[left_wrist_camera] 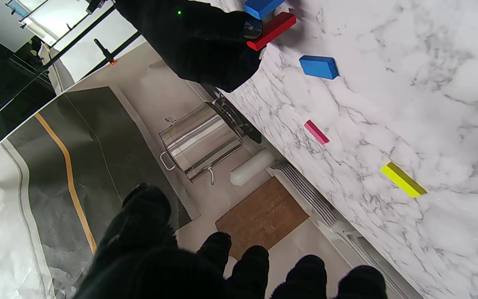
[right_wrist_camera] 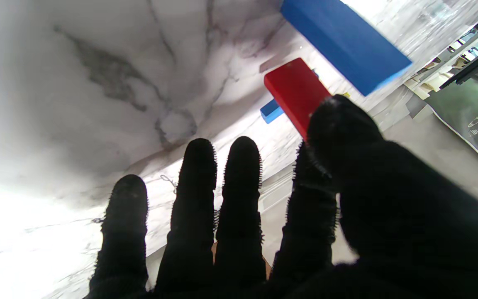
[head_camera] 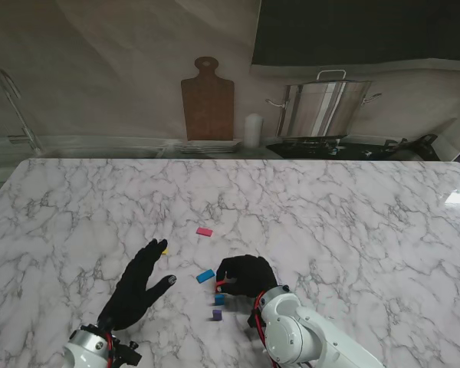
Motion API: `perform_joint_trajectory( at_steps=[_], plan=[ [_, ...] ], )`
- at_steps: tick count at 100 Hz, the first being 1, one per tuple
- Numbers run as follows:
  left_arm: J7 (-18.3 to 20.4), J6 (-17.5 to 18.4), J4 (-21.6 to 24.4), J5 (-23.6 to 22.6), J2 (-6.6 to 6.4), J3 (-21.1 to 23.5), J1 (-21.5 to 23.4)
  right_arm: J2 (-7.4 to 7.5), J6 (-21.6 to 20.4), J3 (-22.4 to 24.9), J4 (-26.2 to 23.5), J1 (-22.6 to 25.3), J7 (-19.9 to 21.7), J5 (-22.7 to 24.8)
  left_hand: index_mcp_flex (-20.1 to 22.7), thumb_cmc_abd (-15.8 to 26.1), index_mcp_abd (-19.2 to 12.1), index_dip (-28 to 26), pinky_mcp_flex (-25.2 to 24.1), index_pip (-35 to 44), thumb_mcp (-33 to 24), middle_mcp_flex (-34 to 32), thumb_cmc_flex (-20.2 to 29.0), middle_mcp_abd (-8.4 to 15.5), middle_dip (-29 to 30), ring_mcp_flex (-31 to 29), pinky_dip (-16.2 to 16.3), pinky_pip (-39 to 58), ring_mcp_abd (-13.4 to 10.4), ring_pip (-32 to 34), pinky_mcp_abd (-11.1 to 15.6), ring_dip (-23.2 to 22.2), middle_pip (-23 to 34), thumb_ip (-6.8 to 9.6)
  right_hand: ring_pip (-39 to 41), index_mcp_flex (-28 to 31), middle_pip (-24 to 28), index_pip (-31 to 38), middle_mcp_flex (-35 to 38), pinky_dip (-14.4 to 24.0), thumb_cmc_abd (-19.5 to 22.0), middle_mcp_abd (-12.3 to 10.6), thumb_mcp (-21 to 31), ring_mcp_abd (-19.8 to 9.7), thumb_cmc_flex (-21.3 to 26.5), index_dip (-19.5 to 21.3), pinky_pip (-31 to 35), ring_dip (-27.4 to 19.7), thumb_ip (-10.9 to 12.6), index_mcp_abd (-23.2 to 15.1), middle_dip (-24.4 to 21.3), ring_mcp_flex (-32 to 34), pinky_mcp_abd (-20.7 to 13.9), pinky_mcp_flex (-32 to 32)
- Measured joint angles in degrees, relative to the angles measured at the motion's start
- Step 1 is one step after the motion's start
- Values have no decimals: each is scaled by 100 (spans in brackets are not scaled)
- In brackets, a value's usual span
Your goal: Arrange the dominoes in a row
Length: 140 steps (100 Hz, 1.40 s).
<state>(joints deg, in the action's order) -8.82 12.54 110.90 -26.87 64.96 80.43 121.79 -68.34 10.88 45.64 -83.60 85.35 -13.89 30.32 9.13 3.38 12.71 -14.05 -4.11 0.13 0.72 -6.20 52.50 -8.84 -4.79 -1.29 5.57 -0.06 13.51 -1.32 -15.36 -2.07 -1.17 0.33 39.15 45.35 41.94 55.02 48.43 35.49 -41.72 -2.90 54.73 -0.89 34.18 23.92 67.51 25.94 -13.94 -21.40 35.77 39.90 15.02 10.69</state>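
My right hand pinches a red domino between thumb and forefinger, low over the marble table. The wrist view shows the thumb on the red domino, next to an upright blue domino. That blue domino and a purple one stand nearer to me. Another blue domino lies flat just left of the hand. Farther off lie a pink domino and a yellow one. The yellow one sits at the fingertips of my open left hand, which holds nothing.
Beyond the table's far edge stand a wooden cutting board, a white cylinder, stacked plates and a steel pot. A metal faucet stands at the far left.
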Motion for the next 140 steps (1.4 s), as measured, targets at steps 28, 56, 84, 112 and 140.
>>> perform_joint_trajectory(
  at_steps=[28,56,84,112,140],
  plan=[
    [-2,-12,0,0,0,-3,-4,-5,105,-21,1,-35,-9,14,0,0,0,0,0,0,0,0,0,-1,0,0,0,0,0,0,0,0,0,0,5,0,6,-1,-59,30,0,0,33,0,0,131,0,0,0,151,57,-88,-3,-1],
    [-7,-13,1,4,0,-3,-5,-26,227,-126,49,-153,-101,114,0,0,0,0,0,0,0,0,0,-1,0,0,0,0,0,0,0,0,0,0,5,0,20,6,-58,36,0,0,113,2,0,198,0,0,0,286,77,-141,-6,-1],
    [-10,-13,4,4,2,1,-3,-62,231,-221,172,-252,-100,30,0,0,0,0,0,0,0,0,0,-1,0,0,0,0,0,0,0,0,0,0,5,0,24,7,-59,39,0,0,113,2,0,198,0,0,0,287,78,-141,-7,-2],
    [-13,-14,6,10,3,6,-3,-85,229,-248,223,-291,-87,-36,0,0,0,0,0,0,0,0,0,-1,0,0,0,0,0,0,0,0,0,0,19,0,32,7,-59,45,0,0,113,-99,0,198,0,59,0,287,79,-165,-8,-2],
    [-13,-13,6,10,3,9,-3,-105,182,-235,242,-279,-136,-126,0,0,0,0,0,0,0,0,0,-2,0,0,0,0,0,0,0,0,0,0,67,0,34,7,-60,87,0,0,113,-45,0,199,0,60,0,287,79,-210,-59,-2]
  ],
)
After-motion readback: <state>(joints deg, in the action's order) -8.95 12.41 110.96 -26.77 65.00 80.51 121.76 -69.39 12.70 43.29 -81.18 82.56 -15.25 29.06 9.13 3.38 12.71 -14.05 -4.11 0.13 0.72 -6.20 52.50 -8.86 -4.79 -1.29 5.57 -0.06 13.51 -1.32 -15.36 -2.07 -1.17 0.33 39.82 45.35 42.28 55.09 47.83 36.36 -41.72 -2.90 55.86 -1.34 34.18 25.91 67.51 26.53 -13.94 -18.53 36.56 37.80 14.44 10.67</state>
